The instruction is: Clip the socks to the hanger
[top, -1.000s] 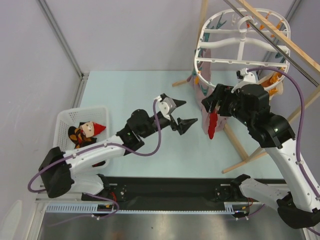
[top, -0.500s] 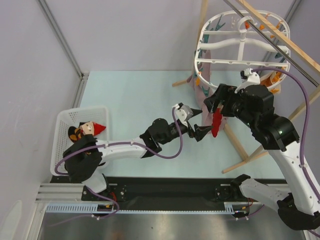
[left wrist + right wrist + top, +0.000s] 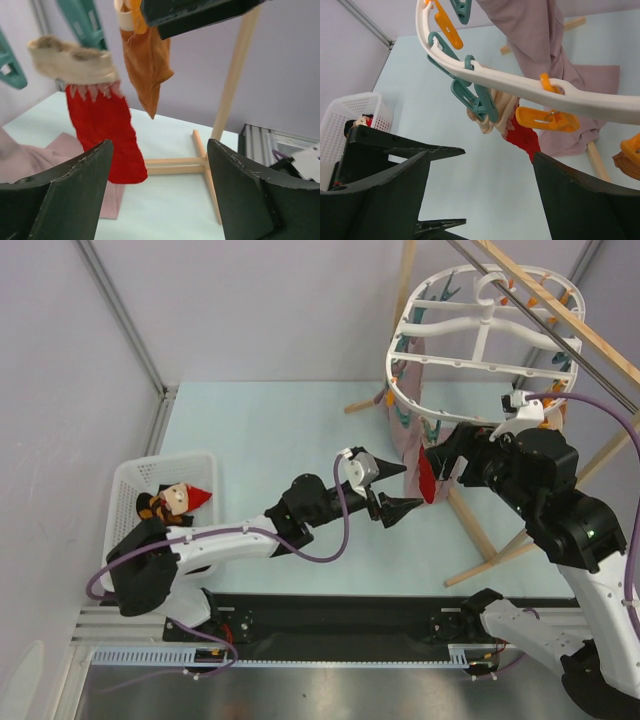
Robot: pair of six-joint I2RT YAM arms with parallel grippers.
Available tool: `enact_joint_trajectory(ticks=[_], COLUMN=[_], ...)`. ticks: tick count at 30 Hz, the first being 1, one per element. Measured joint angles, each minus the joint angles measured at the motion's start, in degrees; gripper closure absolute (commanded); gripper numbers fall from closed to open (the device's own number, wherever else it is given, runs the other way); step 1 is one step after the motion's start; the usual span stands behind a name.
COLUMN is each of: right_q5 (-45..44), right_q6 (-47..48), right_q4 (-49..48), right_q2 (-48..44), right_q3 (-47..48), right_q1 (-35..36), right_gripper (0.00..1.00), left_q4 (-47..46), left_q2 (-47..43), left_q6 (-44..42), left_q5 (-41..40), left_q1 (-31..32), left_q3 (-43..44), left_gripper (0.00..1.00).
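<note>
A round white plastic drying hanger (image 3: 600,105), with spokes and dangling teal and orange clips, hangs at the far right of the table. A white plastic mesh basket (image 3: 170,459) sits at the near left, beside the left arm's base. A mauve-pink cloth (image 3: 540,30) hangs under the ring.

The left gripper (image 3: 412,486), jaws spread and empty, reaches across the table. Its tips point at a red sock with a cream cuff (image 3: 102,135), which hangs just beyond them with its long axis straight down. The right gripper (image 3: 481,155), also spread wide and holding nothing, hovers just below the ring on the sock's other side. The cuff appears pinched in a teal clip (image 3: 475,102) on the rim, so this sock looks hung.

In the basket lie a black sock with orange and yellow diamonds (image 3: 150,508) and, touching it, a red-and-cream piece (image 3: 190,497). How many socks are bundled there cannot be told. The basket lies well behind the left gripper, toward that arm's own base, and far from the right arm. The next pickup would likely fall to the left arm.
</note>
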State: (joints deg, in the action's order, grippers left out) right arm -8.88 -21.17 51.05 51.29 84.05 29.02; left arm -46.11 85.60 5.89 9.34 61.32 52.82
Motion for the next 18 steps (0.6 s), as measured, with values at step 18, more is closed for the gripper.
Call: enact_joint_trajectory(ticks=[18], right_q5=[13.5], right_q6=[3.2], right_q4=[-4.1], right_q2=[-5.0], right_q3=[-0.7], right_q1=[0.0], right_gripper=[0.29], left_q4=[11.1], left_q2=[-17.6], left_q6=[0.4], left_q5=[7.9], left_q1=[-9.3], left_q3=[-7.7], left_gripper=[0.18])
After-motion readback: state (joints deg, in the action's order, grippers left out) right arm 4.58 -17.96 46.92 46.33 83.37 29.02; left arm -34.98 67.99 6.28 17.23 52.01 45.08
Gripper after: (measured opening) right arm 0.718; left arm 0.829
